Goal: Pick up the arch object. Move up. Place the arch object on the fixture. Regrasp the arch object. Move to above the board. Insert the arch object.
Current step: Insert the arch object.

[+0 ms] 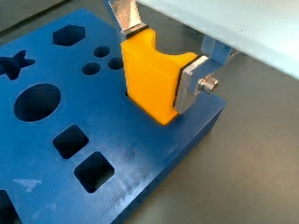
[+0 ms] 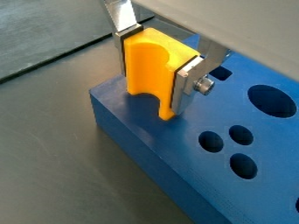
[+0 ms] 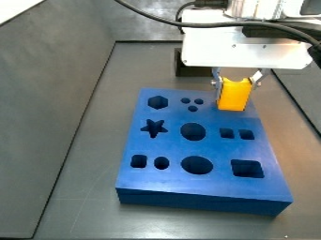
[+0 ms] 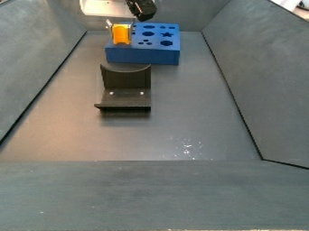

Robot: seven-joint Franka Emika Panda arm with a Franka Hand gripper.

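1. The robot's two-fingered hand (image 1: 162,59) clamps a small yellow-orange plastic arch block (image 1: 153,79) between its flat silver plates, directly over the large thick blue slab board (image 1: 140,166) with its many shaped cut-outs.

2. Both wrist views show the block upright at the corner of the blue board, its lower end at or just entering the board's top face; whether it has reached a slot floor cannot be told, since the block hides the cut-out beneath it.

3. The plates grip the block's flat sides, which appears meant to leave its lower end free to slide into the matching recess.

4. In a side view the hand (image 3: 236,77) hangs at the board's far edge, near the square cut-outs, with the star, hexagon and round holes (image 3: 192,131) of the board (image 3: 201,183) left uncovered.

5. The dark L-shaped fixture (image 4: 125,87) stands empty on the grey floor, just in front of the board (image 4: 151,47) in a side view, suggesting the regrasp step is finished and insertion is under way.

6. The judgement: a straight descent with the grip kept closed should seat the piece; any tilt risks jamming on the slot edge.
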